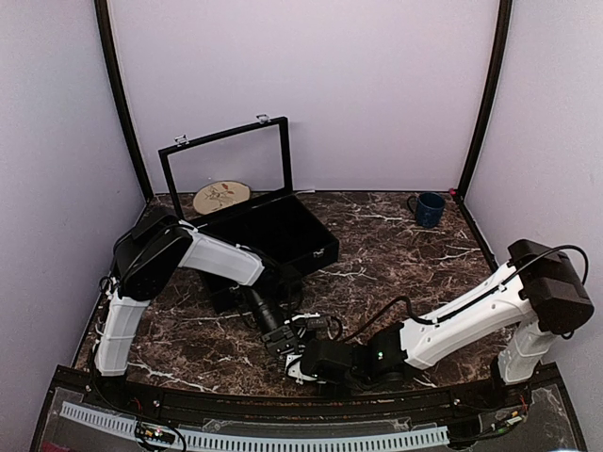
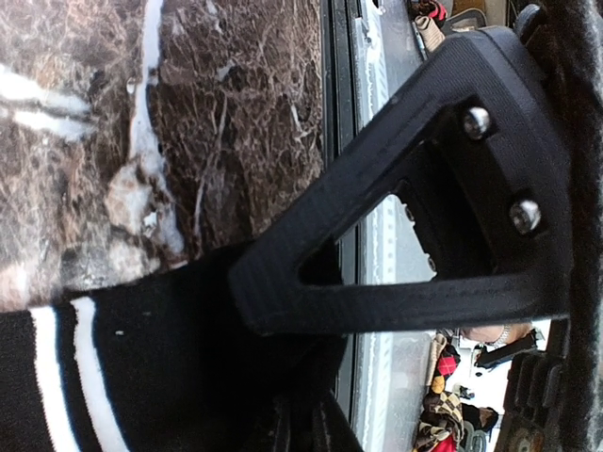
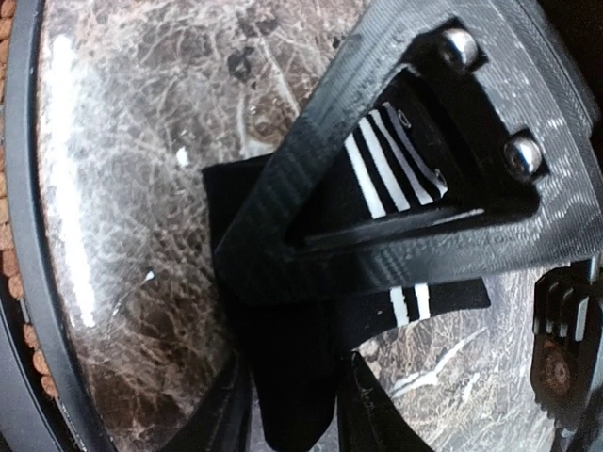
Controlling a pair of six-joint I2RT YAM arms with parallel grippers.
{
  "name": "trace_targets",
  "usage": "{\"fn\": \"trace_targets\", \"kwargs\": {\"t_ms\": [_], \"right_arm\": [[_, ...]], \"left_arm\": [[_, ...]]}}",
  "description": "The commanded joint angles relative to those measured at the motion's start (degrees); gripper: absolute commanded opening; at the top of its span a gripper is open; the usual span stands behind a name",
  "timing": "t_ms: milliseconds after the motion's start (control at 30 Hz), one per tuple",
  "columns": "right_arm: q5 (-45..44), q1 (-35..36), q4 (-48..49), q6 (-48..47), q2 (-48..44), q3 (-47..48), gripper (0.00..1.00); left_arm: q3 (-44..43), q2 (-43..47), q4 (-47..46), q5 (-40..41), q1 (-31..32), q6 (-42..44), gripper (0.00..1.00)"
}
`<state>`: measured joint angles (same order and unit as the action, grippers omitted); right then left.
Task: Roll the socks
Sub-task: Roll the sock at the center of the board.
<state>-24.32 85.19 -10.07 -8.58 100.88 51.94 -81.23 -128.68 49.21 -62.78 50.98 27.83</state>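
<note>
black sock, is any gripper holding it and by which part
The left gripper is shut on the black sock, pinching plain fabric beside its white stripes. The right gripper straddles it at its plain end; a firm hold cannot be told.

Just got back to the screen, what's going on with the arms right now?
Both arms reach in together at the near edge of the table, working on a black sock with white stripes. The left gripper is shut on it, with the fabric bunched at its tips. The right gripper sits over the sock's plain end, but I cannot tell whether it has a hold. The sock looks partly folded, not yet a bundle. Only this one sock is in view.
</note>
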Motion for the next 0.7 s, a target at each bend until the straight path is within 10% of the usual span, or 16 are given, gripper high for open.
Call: {"fn": "trace_targets", "kwargs": {"t_ms": [0,667], "right_arm": [[2.10,-1.10,1.34,-1.47,1.47,-0.33,0.28],[9.61,-3.05,-1.18,-2.59,2.26,0.98,0.04]], "left_arm": [[0.89,0.07,0.63,-1.87,-0.44,0.92,0.12],[1.92,2.11,-0.44,0.85,-0.80,-0.87,0.32]]}}
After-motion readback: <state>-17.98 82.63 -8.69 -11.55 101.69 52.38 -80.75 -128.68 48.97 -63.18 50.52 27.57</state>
